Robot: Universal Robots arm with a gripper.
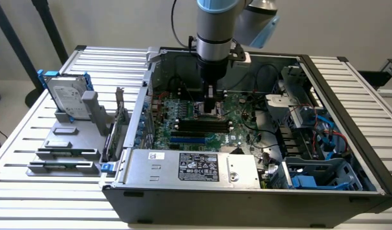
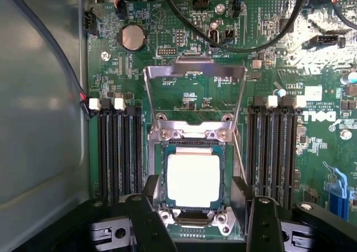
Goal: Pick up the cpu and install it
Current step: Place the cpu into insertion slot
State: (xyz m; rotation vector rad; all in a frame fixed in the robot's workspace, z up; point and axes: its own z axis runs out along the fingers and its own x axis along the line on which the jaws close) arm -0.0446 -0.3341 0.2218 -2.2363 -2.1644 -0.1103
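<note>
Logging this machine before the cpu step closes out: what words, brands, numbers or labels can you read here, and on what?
"DELL": white logo printed on the motherboard.
White sticker on the same board: too small to read.
Power supply label: dense print, too small to read.
Hard drive label: blurred, unreadable.
cpu: no legible marking on its pale top.

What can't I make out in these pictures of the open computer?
- Exterior view: the gripper stands in front of the socket, hiding it.
- Wrist view: glare washes out markings on the cpu.
- Exterior view: hard drive label too small to read.
</note>
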